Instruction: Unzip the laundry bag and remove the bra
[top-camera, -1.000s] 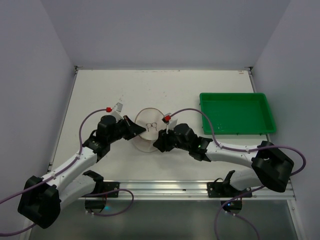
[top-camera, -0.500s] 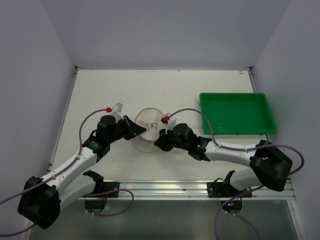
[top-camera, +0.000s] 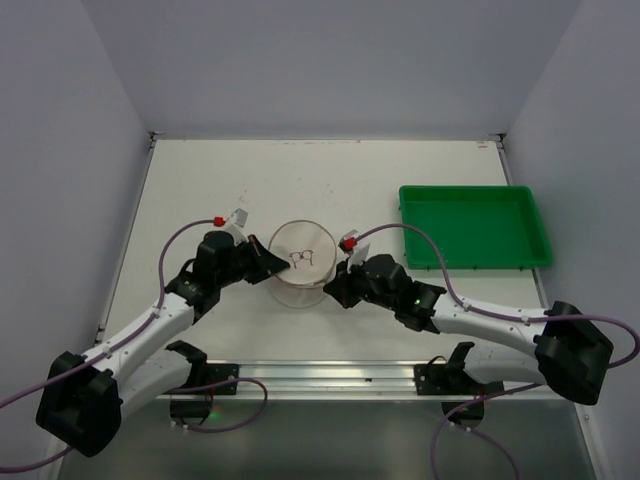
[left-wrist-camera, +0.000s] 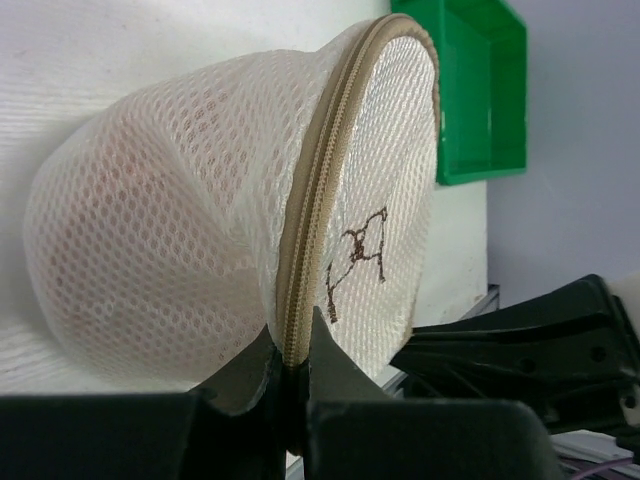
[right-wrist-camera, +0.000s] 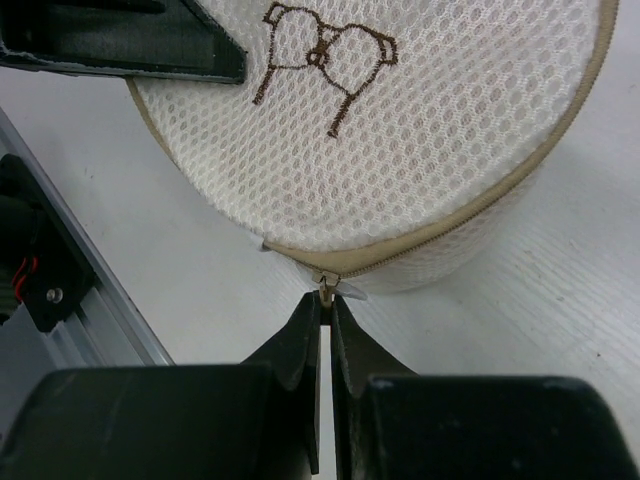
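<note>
The laundry bag (top-camera: 302, 262), a round drum of white mesh with a beige zip rim and a small bra sketch on its flat face, stands on the table between both arms. My left gripper (top-camera: 271, 268) is shut on the bag's zip rim (left-wrist-camera: 300, 290) at its left side. My right gripper (top-camera: 331, 290) is shut on the small metal zip pull (right-wrist-camera: 326, 290) at the bag's near right edge. The zip (right-wrist-camera: 440, 235) looks closed along the part in view. The bra is hidden inside the bag (right-wrist-camera: 400, 130); only a faint pinkish tint shows through the mesh (left-wrist-camera: 150, 230).
A green rectangular tray (top-camera: 472, 226) sits at the right, also seen behind the bag as the green tray (left-wrist-camera: 480, 90). A metal rail (top-camera: 330, 375) runs along the near table edge. Grey walls enclose the table on three sides.
My right gripper closed onto the zip pull and its arm drew back to the right. The bag tipped more upright and shifted slightly. The left gripper kept its hold.
</note>
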